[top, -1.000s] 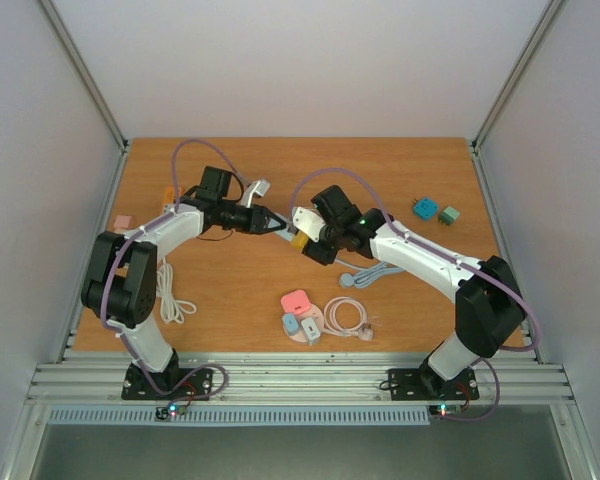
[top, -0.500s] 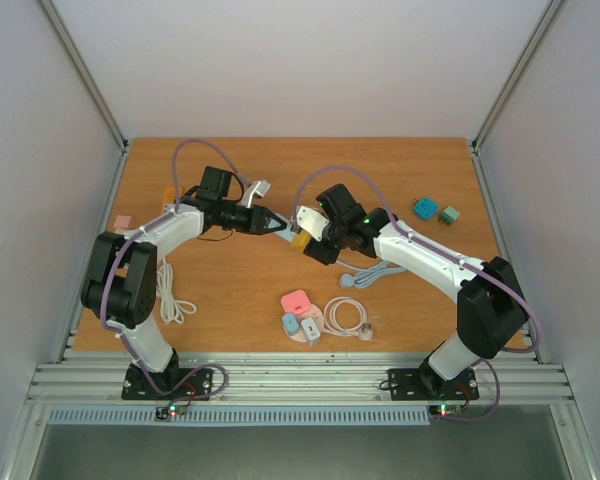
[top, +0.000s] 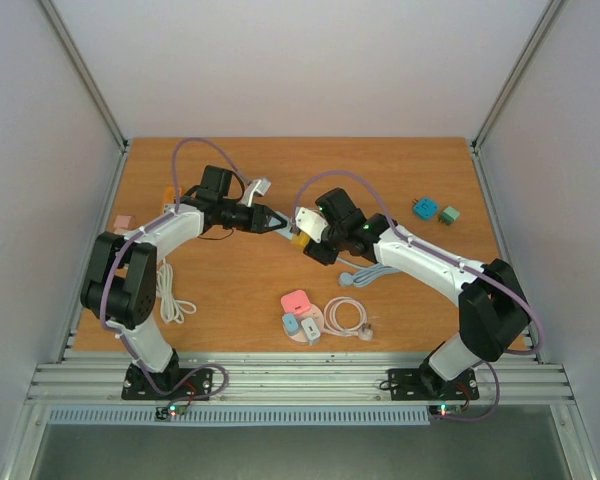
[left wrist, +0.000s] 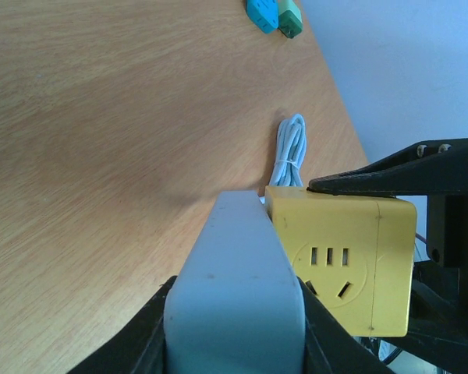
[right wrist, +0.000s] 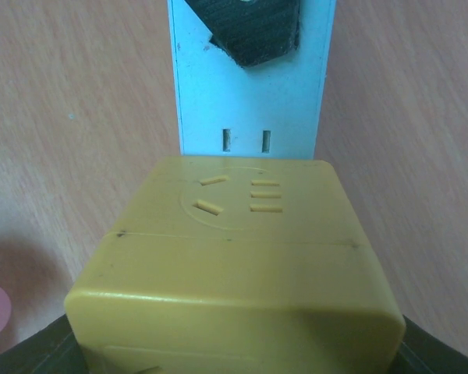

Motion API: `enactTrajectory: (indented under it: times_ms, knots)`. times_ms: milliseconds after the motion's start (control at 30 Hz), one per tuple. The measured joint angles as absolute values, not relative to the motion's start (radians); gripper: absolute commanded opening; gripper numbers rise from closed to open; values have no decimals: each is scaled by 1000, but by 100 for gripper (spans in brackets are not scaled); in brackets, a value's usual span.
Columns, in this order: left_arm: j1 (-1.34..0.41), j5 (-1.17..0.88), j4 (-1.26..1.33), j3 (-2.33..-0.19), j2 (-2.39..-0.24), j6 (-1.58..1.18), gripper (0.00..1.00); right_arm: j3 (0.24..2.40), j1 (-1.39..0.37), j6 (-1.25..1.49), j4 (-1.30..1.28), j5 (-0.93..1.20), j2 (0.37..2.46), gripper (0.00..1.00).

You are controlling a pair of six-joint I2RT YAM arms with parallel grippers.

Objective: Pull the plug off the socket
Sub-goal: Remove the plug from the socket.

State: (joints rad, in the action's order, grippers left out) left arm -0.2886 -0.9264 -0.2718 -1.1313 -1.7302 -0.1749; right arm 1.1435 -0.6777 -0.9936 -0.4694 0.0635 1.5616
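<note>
Top view: the two arms meet over the middle of the desk (top: 400, 170). The left fingers (top: 273, 220) are pressed onto one end of a pale socket strip (top: 302, 219). The right fingers (top: 308, 247) pinch the yellow plug cube (top: 298, 240), which sits against the strip's other end. Each arm seems to hold one half so that they can be drawn apart, and the plug looks not yet free. To the right of the right fingers lie two teal cubes (top: 436, 211). On the near side of both lie a pink block (top: 297, 300) and a coiled cable (top: 347, 316). The desk is bare orange-brown wood, with plain pale walls on three sides.

Left wrist view: the left fingers (left wrist: 144, 347) clamp the socket strip (left wrist: 234, 288), which runs straight out ahead of them. The yellow plug cube (left wrist: 339, 265) touches its side, gripped from beyond by the dark right fingers (left wrist: 390, 170). Both are held above the desk (left wrist: 101, 117). A bundled white cable (left wrist: 291, 148) lies past the cube.

Right wrist view: the right fingers (right wrist: 15, 360) show only as dark corners on either side of the yellow plug cube (right wrist: 234, 273), closed on it. Ahead of them the cube butts against the socket strip (right wrist: 249, 101) just below two slots. Whether its prongs are seated cannot be told. A dark patch (right wrist: 253, 19) sits at the strip's far end.
</note>
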Motion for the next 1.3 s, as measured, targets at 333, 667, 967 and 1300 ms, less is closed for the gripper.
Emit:
enactTrajectory:
  times_ms: [333,667,967,1300]
  knots:
    - [-290,-900,-288,-1133,-1720,-160,0,1143,-712,-992,-464,0,1565,1]
    - [-306,-901,-316,-1134,-1718,-152,0,1195,-702,-978,-554,41,1584,1]
    - [-310,-912,-318,-1135,-1715,-159,1,1195,-634,-981,-569,180,1580,1]
    - [-309,-893,-301,-1135,-1715,-164,0,1191,-643,-985,-557,136,1577,1]
